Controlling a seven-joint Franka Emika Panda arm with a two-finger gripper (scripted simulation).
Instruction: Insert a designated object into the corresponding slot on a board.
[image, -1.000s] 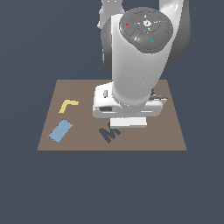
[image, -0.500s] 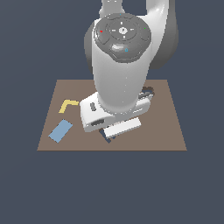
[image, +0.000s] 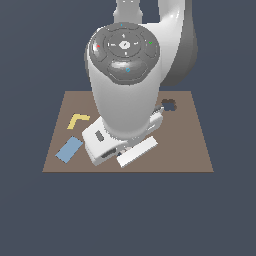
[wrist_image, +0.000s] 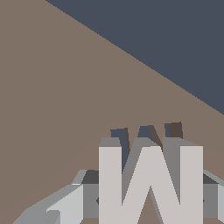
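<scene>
In the exterior view your arm hides most of the board; a yellow angle piece and blue tile lie at the left, a dark clover hole at the far right, and the M slot is out of sight. In the wrist view the fingers grip the grey M block just above the dark M slot. Lowering it off-line or twisted could jam it on the slot's edge.
</scene>
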